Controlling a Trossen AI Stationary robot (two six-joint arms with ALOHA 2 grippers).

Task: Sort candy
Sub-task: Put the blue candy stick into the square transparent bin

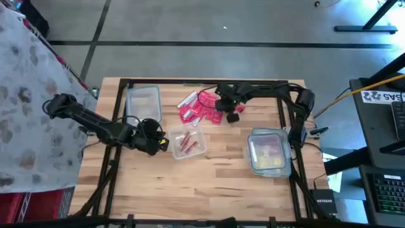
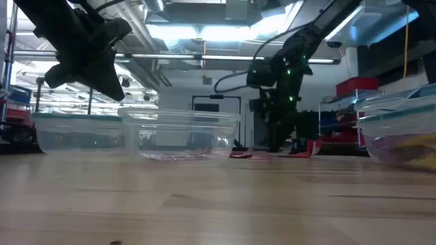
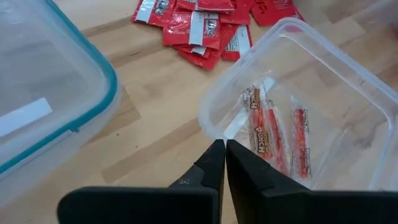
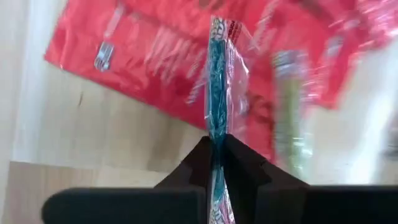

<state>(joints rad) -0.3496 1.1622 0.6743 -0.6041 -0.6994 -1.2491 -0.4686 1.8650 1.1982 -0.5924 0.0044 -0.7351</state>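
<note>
A pile of red candy (image 1: 199,109) lies on the table at the far middle. My right gripper (image 1: 223,105) hangs over the pile's right part, shut on a blue candy stick (image 4: 216,93) in a clear wrapper. My left gripper (image 3: 225,149) is shut with nothing between its fingers. It hovers above the table (image 2: 88,61), just left of an open clear tub (image 1: 188,144). Three red candy sticks (image 3: 273,130) lie in that tub. My right gripper pinches the blue stick's wrapper (image 4: 215,134) between its two fingers, coming from above. The stick runs along the fingers and juts past their tips toward the red pile (image 4: 143,62). I cannot tell whether its far end touches the pile.
A teal-rimmed clear tub (image 1: 144,102) stands at the far left, close to my left arm. Another clear tub (image 1: 269,152), holding yellow candy, stands at the right. The near half of the wooden table (image 1: 202,190) is bare wood.
</note>
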